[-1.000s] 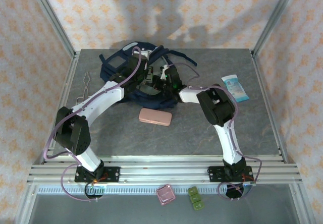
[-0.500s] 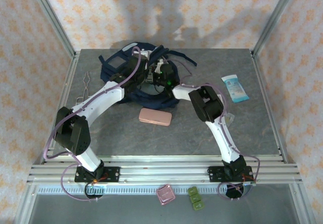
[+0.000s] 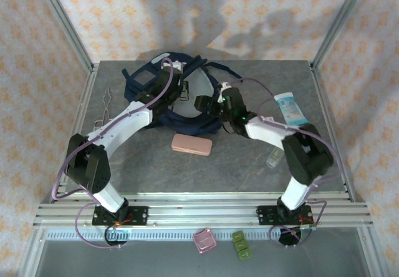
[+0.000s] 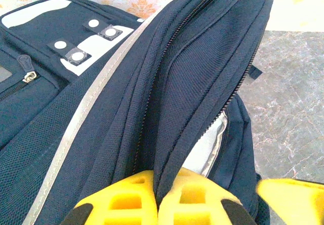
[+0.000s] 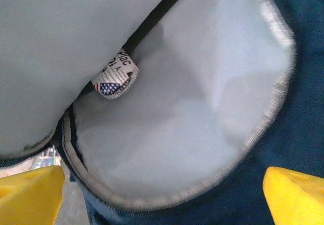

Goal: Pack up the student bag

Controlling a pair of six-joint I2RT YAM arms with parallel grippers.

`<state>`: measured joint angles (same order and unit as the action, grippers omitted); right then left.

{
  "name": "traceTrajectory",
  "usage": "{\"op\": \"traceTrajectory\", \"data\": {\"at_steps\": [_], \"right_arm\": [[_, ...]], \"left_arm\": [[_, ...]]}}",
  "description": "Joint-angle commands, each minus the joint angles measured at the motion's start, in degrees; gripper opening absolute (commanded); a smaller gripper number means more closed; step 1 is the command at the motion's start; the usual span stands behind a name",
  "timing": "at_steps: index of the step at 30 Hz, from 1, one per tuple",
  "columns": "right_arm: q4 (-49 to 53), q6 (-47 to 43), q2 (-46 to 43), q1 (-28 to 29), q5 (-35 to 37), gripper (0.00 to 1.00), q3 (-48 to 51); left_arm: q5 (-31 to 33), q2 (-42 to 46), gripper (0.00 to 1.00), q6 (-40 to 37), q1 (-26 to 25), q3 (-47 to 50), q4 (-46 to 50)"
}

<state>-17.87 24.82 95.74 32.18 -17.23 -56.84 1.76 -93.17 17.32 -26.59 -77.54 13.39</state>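
Observation:
The student bag (image 3: 187, 96), navy blue with grey stripes and white patches, lies at the back middle of the table. My left gripper (image 3: 175, 98) is shut on a fold of its zip edge (image 4: 167, 134) and holds the mouth apart; its yellow fingers (image 4: 126, 199) pinch the fabric. My right gripper (image 3: 209, 104) stands at the bag's right rim. It is wide open, and its yellow fingertips (image 5: 30, 197) flank the pale grey lining (image 5: 177, 128) with nothing between them. A small sewn label (image 5: 115, 79) shows inside.
A pink case (image 3: 191, 144) lies on the table in front of the bag. A blue-and-white packet (image 3: 290, 108) lies at the right. Thin metal wire pieces (image 3: 106, 99) lie at the left edge. A pink item (image 3: 204, 240) and a green item (image 3: 241, 244) sit below the front rail.
The right jaws have opened wide. The right arm has swung its elbow out to the right and drawn the gripper back toward the bag's right rim. The left arm has held still.

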Motion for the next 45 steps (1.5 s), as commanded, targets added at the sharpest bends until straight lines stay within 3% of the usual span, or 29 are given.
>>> {"op": "traceTrajectory", "data": {"at_steps": [1, 4, 8, 24, 33, 38, 45], "right_arm": [[1.56, -0.97, -7.57, -0.99, 6.31, 1.0, 6.88], [1.82, -2.84, -11.61, -2.56, -2.43, 1.0, 11.13], [3.38, -6.63, -14.13, -2.42, -7.74, 1.0, 16.05], [0.19, -13.65, -0.34, 6.75, -10.75, 0.98, 14.6], [9.49, -20.18, -0.46, 15.86, -11.16, 0.97, 12.96], [10.79, -19.82, -1.74, 17.83, -0.45, 0.98, 13.25], [12.85, -24.07, 1.22, 21.82, 8.14, 1.0, 9.53]], "left_arm": [[0.41, 3.68, 0.0, -0.28, -0.07, 0.0, -5.33], [0.36, 3.79, 0.0, -0.27, -0.05, 0.37, -5.56], [-0.4, 3.65, 0.0, -0.18, -0.04, 0.45, -5.39], [-1.32, 3.12, 0.0, 0.61, -0.11, 0.8, -5.74], [-1.8, 2.57, 0.0, 0.61, -0.11, 0.98, -6.16], [-2.2, 2.38, 0.0, 0.68, -0.09, 0.72, -6.18], [-1.67, 2.51, 0.0, 0.34, -0.09, 0.39, -5.49]]}}
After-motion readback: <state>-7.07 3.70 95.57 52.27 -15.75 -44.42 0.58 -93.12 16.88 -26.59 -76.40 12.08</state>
